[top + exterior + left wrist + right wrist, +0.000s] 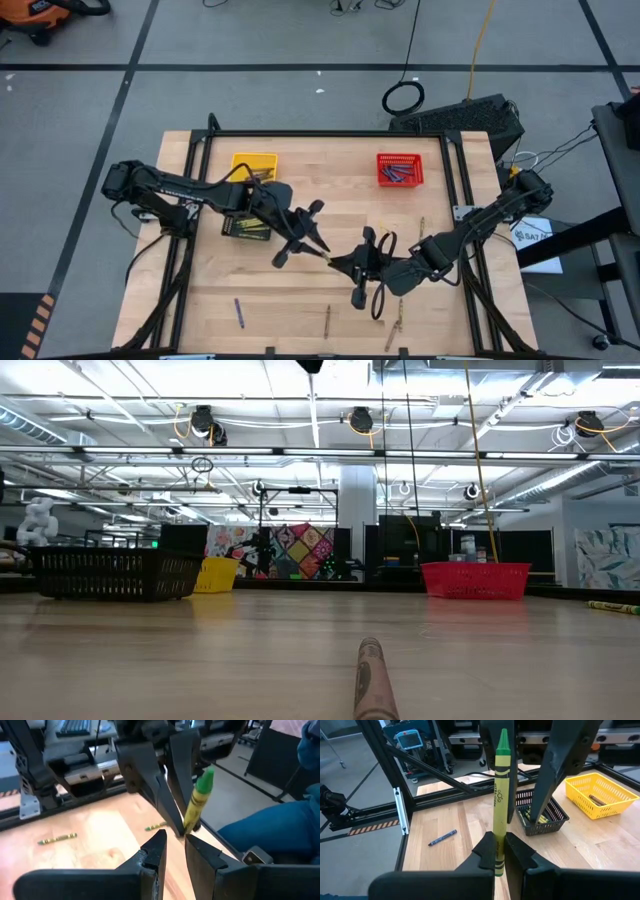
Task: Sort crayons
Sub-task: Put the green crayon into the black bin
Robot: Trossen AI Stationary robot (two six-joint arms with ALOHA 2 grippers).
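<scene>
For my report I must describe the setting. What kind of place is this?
Probably a robotics lab in a large industrial hall. The low view shows exposed ceiling trusses with hanging cables. The high view shows a wooden table in a black metal frame on a grey concrete floor with taped lines.

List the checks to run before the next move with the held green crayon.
1. Right claw shut on the green crayon: ok.
2. Crayon's tip standing free above that claw: ok.
3. Left claw open: ok.
4. Crayon between the left claw's fingers: not ok, it stands ahead of them.
5. Black basket holds green crayons: ok.
6. Grip firm enough: cannot tell.
</scene>
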